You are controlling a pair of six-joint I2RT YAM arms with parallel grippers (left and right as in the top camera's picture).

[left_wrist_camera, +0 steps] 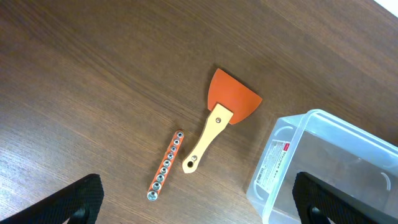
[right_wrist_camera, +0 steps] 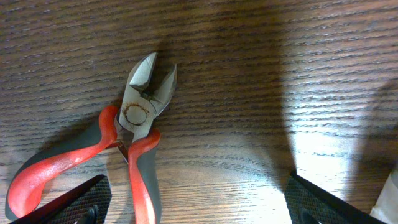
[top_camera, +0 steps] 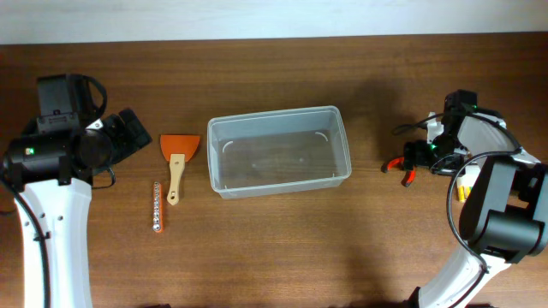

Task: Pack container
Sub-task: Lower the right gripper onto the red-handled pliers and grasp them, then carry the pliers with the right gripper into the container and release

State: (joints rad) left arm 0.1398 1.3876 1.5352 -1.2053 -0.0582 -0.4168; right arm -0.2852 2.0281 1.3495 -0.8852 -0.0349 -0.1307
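R end effector (right_wrist_camera: 200,202), fingers apart, hangs over red-handled steel cutters (right_wrist_camera: 134,134) on desk (right_wrist_camera: 249,68), likely pre-grasp for packing them into clear plastic rectangular container (top_camera: 282,186); L end effector (left_wrist_camera: 200,200) also apart.

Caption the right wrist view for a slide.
Open right gripper poised over red-handled cutters on the wooden table.

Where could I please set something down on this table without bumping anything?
The near strip of table in front of the container is bare, as is the gap between the container and the cutters. Left of the container is crowded: the scraper and the socket strip lie close together.
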